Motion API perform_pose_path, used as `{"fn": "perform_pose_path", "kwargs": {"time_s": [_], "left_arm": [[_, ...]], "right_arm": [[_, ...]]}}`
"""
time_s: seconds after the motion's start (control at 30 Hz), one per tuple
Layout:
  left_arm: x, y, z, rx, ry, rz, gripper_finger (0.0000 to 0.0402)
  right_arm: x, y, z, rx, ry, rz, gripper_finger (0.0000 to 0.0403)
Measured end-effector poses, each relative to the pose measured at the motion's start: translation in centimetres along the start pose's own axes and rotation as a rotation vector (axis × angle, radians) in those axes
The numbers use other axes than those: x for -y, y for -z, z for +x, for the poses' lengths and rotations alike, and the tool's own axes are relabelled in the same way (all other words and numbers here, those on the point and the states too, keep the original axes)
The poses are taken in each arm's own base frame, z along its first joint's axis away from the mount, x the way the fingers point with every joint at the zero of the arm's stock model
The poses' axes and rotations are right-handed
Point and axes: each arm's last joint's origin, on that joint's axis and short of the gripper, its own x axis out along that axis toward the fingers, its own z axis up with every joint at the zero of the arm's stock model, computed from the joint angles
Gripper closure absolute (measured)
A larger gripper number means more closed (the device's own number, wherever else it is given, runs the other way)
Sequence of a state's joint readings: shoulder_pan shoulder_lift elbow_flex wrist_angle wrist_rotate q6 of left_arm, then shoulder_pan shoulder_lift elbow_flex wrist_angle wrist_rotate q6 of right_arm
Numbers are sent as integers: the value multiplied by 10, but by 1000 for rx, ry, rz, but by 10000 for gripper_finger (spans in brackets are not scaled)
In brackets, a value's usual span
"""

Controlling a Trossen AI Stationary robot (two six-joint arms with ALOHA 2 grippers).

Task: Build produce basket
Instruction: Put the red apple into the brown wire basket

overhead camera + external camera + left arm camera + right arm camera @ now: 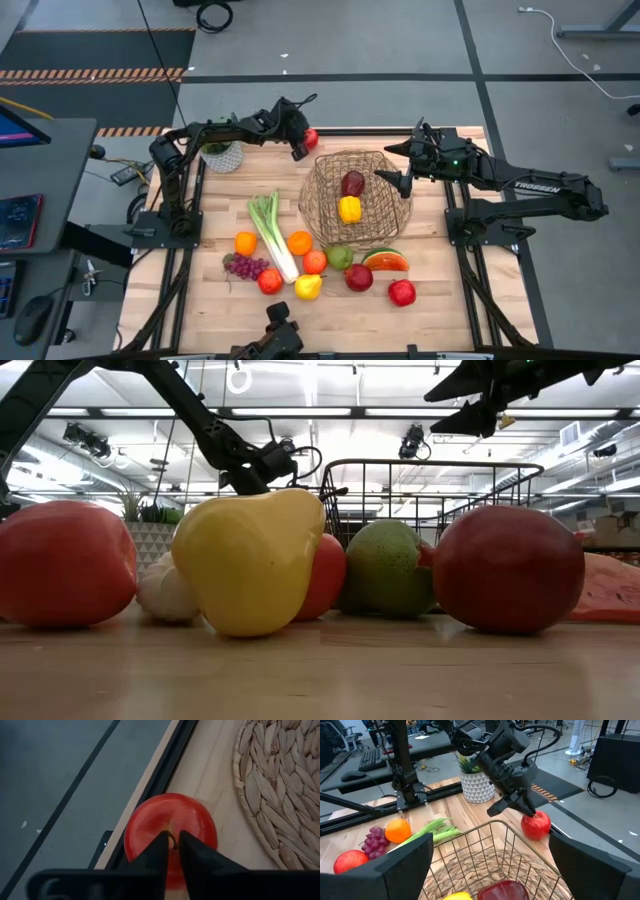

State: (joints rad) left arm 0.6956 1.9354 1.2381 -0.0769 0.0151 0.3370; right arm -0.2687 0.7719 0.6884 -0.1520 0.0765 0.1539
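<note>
While the left claw pinches nearly shut on the stem of a red apple at the surface's far edge, about eleven o'clock from the basket, the grip looks thin: a hard, smooth, light toy that could swing or slip off such a small stalk. Spanning the round body would hold it better. The right claw hangs wide open and empty over the basket's three o'clock rim. Other produce lies at six o'clock.
</note>
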Motion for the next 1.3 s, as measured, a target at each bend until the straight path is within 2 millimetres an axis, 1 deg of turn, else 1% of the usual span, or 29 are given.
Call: {"fn": "perform_pose_path", "kwargs": {"time_s": [0.13, 0.43, 0.6, 0.77, 0.87, 1.03, 1.1, 1.3], "left_arm": [[0, 0, 0, -1, 1, 0, 391], [2, 0, 0, -2, 0, -1, 396], [3, -3, -7, -3, -5, 3, 396], [1, -12, -24, 20, -11, 6, 396], [2, -13, -32, 8, -7, 10, 397], [2, -22, -51, 38, -12, 4, 397], [6, -26, -59, 47, -5, 13, 397], [20, -46, -90, 157, 4, 48, 397]], "right_arm": [[0, 0, 0, 0, 0, 0, 3], [0, 0, 0, 0, 0, 0, 3], [0, 0, 0, -2, 0, 0, 3], [0, 0, 0, -2, 0, 0, 3], [0, 0, 0, -2, 0, 0, 3], [0, 0, 0, -2, 0, 4, 3], [0, 0, 0, -2, 0, 4, 3], [0, 0, 0, -1, 0, 4, 3]]}}
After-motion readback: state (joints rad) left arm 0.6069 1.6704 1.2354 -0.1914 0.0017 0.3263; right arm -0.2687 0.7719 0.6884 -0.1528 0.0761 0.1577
